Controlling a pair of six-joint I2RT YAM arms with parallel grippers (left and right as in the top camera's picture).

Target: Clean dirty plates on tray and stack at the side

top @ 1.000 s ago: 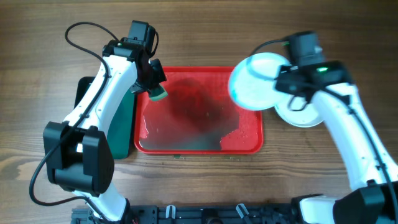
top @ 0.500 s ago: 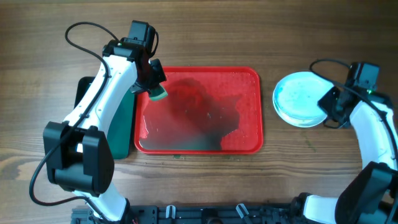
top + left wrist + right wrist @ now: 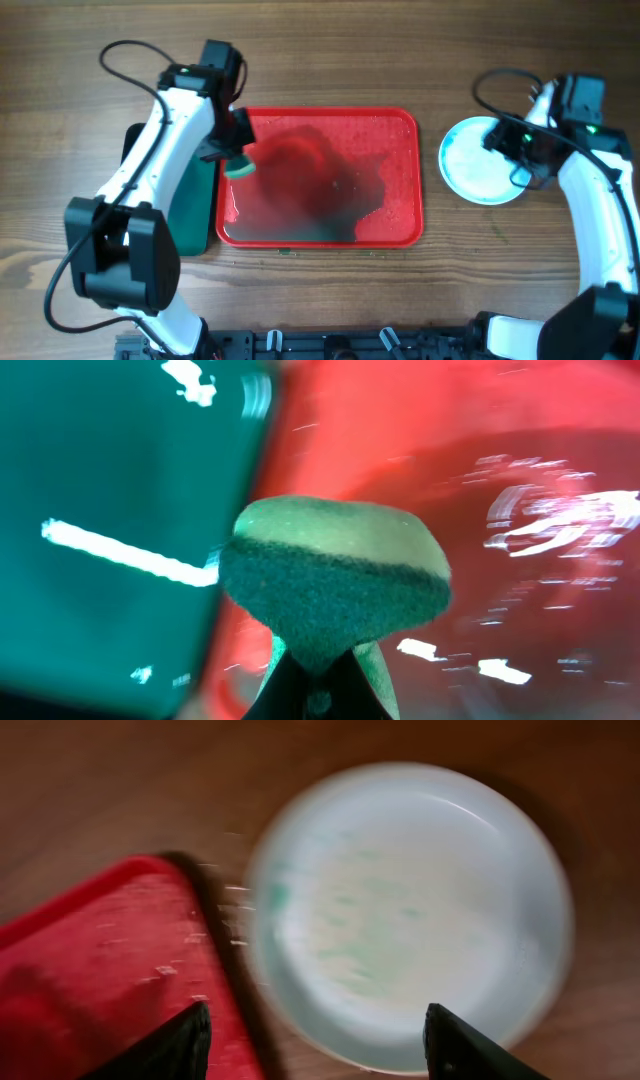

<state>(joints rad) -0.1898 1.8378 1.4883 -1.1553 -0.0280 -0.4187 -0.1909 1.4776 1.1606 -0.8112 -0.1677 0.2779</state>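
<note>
Red tray (image 3: 395, 130) lies flat, long axis left-right; the white plate (image 3: 472, 172) sits face up on the tabletop (image 3: 330, 60) right of the tray, clear of its rim. Left end effector (image 3: 236, 158) pinches a green sponge (image 3: 240, 169) over the tray's left edge; right end effector (image 3: 522, 155), spread, hangs over the plate.

bench (image 3: 320, 60): brown wood with visible grain, matt.
tray (image 3: 395, 150): red plastic, glossy, with a wet film, bright glints and a murky darker patch.
plate (image 3: 482, 165): white, smooth, with a faint teal haze on its face.
sponge (image 3: 335, 575): foam, a pale smooth layer beside a darker, rough scouring layer.
green tray (image 3: 100, 480): dark green plastic, shiny, with streaked highlights.
left arm shell (image 3: 165, 143): white, smooth plastic.
</note>
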